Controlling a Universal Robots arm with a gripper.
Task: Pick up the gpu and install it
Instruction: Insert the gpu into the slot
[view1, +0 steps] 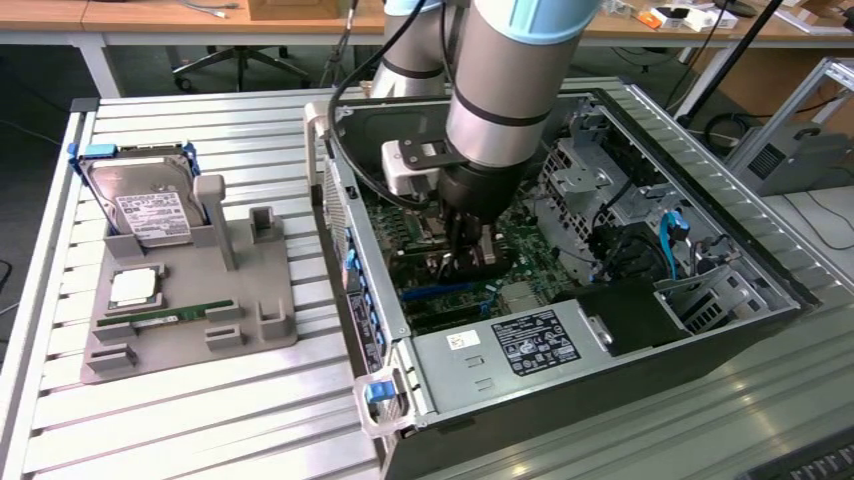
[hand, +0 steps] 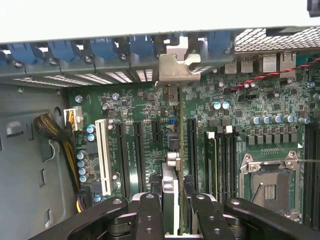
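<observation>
We have the black 2-fingered pincer (hand: 172, 212) pinching the thin dark gpu card (hand: 171, 190) edge-on inside the open black computer case (view1: 694, 345), silver bracket (hand: 176, 67) at the rear wall. Seating step: it needs a straight press into the green motherboard (hand: 150, 112) slot.

We are in a robotics lab or workshop, judging by the ribbed aluminium workbench (view1: 187, 410), the opened computer case (view1: 641, 330) on it, wooden desks (view1: 160, 20) behind, an office chair (view1: 247, 60) and trailing cables.
</observation>
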